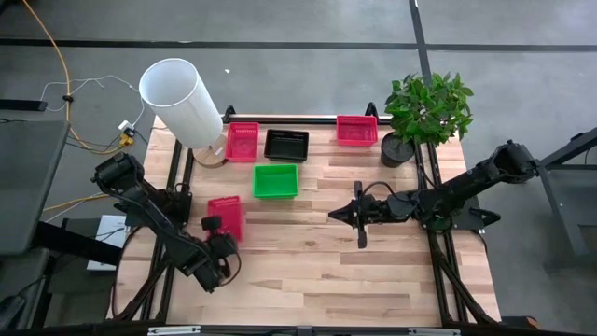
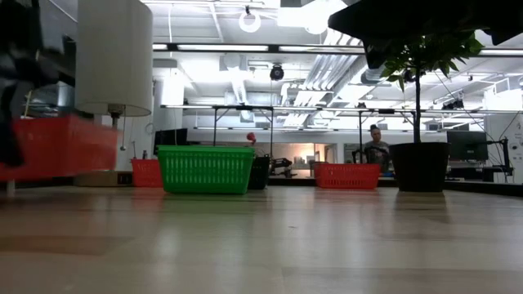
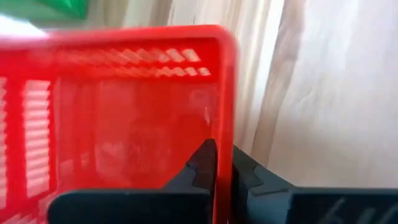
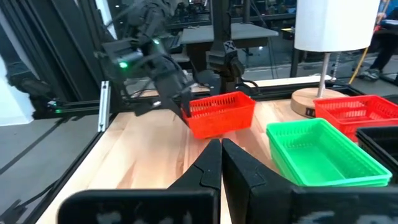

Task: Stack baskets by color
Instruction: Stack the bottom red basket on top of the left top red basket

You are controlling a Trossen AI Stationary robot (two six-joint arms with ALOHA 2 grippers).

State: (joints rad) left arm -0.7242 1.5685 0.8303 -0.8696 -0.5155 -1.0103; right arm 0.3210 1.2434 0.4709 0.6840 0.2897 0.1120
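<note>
- The left gripper point(image 1: 213, 224), near the table's left edge, is clamping its two dark fingers point(image 3: 205, 165) on the wall of a pink-red rectangular plastic basket with perforated sides point(image 1: 225, 217); in the right wrist view this basket point(image 4: 219, 114) is sitting tilted in the grip, and whether it is touching the wood cannot be told.
- The right gripper point(image 1: 334, 215), over the middle of the light wooden slatted table point(image 1: 317, 271), is keeping its fingers point(image 4: 211, 163) pressed together with nothing between them.
- A bright green mesh-sided plastic basket point(image 1: 276, 181) is resting just behind the table's centre.
- A black shallow plastic basket point(image 1: 285, 144) is lying near the far edge, with a second pink-red mesh basket point(image 1: 242, 141) just beside it toward the left.
- A third pink-red mesh basket point(image 1: 356, 130) is standing at the far edge, near the potted green plant in a black pot point(image 1: 422, 117) at the far right corner.
- A tall white cylinder on a round wooden base point(image 1: 182, 101) is occupying the far left corner.
</note>
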